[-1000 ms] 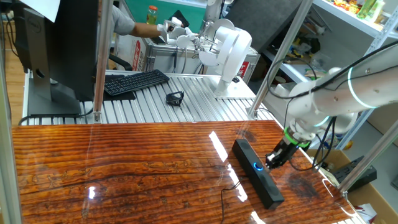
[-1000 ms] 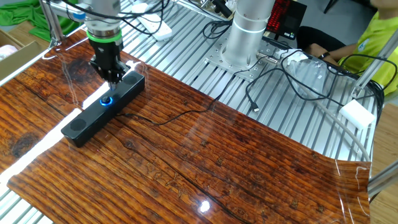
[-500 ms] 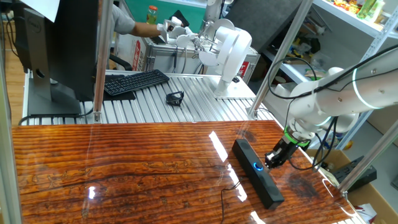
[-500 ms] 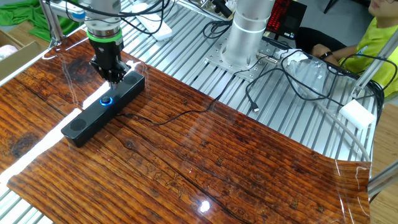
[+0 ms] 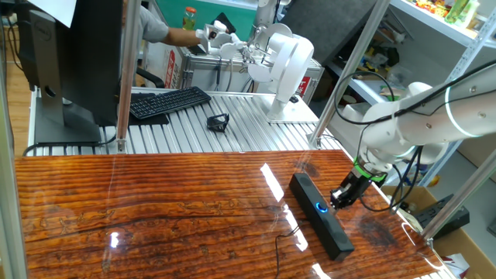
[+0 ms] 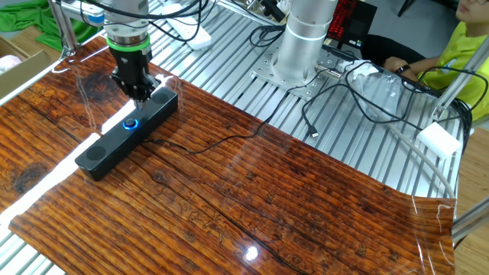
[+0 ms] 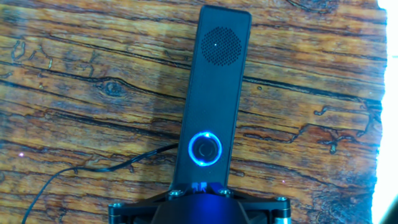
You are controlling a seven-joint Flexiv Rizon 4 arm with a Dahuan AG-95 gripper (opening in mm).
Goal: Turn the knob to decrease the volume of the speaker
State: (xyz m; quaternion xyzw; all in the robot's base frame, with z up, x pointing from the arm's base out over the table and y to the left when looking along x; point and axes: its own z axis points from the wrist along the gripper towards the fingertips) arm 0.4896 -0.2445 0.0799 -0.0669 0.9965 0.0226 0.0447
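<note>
Desk (image 6: 321, 198): glossy brown wood with strong grain and knots, glare streaks; ribbed metal bench behind it.
Arm (image 5: 434, 116): smooth white casing. Against the frames a second back the elbow has swung a little, but the hand sits where it was.
Speaker (image 6: 128, 131): long slim matte black bar, lying aslant near the desk's end corner by the gripper; round perforated grille at one end, thin black cable (image 6: 206, 145) trailing across the wood.
Gripper (image 6: 140, 95): black, pointing down, fingers pressed together and empty, just over the bar beside the dial.
Knob (image 7: 206, 150): small round black dial ringed in blue glow, mid-bar, unchanged.
Meaning: no turn begun, I judge; volume not yet lowered.
</note>
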